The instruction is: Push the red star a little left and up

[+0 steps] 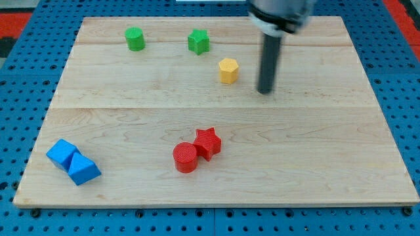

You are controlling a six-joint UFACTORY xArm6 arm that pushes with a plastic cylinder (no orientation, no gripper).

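**Tip far from red star, cylinder touching the star**

Surface (216,118) first: pale wood fills most of the frame. My tip (265,90) is moving in the upper right of centre, just right of the yellow block (228,71); there is no hand, only the rod, so no open or closed state applies. Lower centre, the red star (208,142) touches the red cylinder (186,157) at its lower left. Two blue blocks (72,162) sit lower left; a green cylinder (135,39) and green star (198,41) upper left. Risk: approaching from the star's lower right, an off-centre push would likely spin the star or drag the cylinder along.
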